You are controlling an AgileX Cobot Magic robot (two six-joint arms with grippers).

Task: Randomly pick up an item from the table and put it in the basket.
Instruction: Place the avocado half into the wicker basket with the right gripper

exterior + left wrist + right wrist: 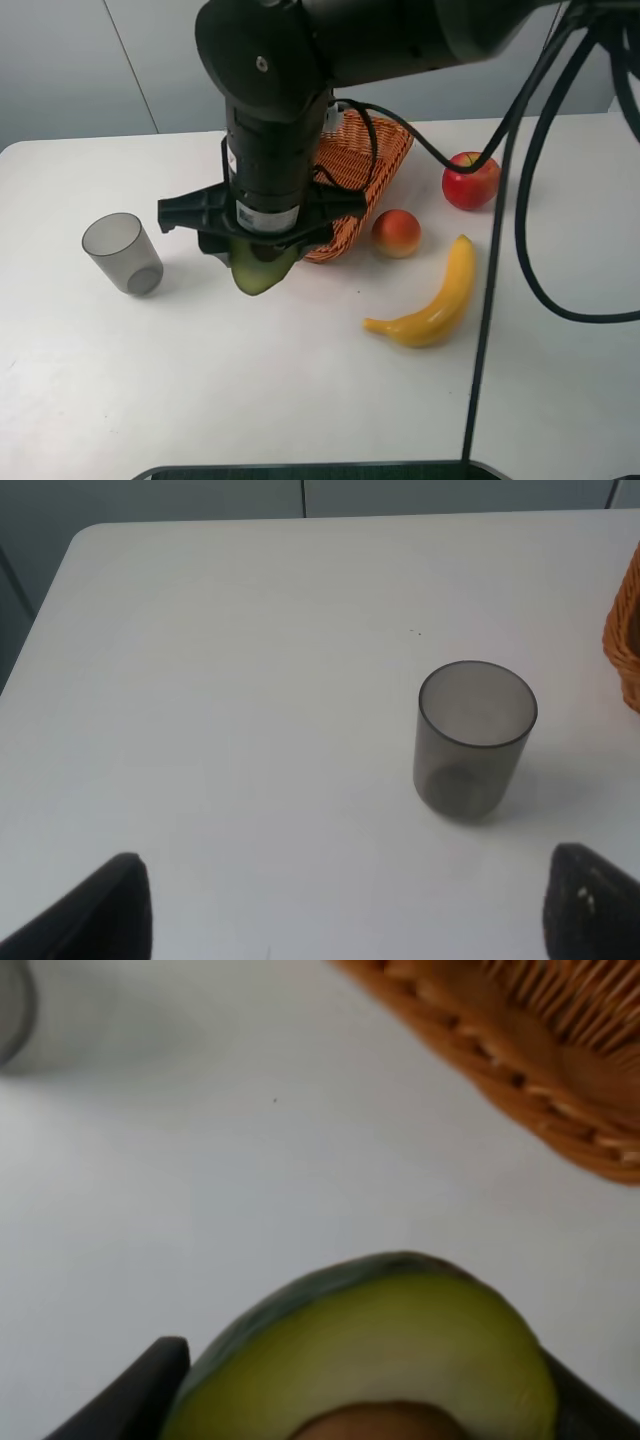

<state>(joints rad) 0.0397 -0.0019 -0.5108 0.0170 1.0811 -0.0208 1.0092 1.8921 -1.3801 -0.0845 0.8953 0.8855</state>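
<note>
Closest, the right arm (270, 100) fills the top of the high view and hides most of the basket (365, 160). Its gripper (258, 248) pinches the avocado (262, 272) over the table (200, 400), at 7 o'clock from the basket. Only the lower tip shows there, and the wrist view cuts off the pit (380, 1425). The left gripper (340, 930) is spread wide, its fingers mostly out of frame, with the cup (474, 738) near.
</note>
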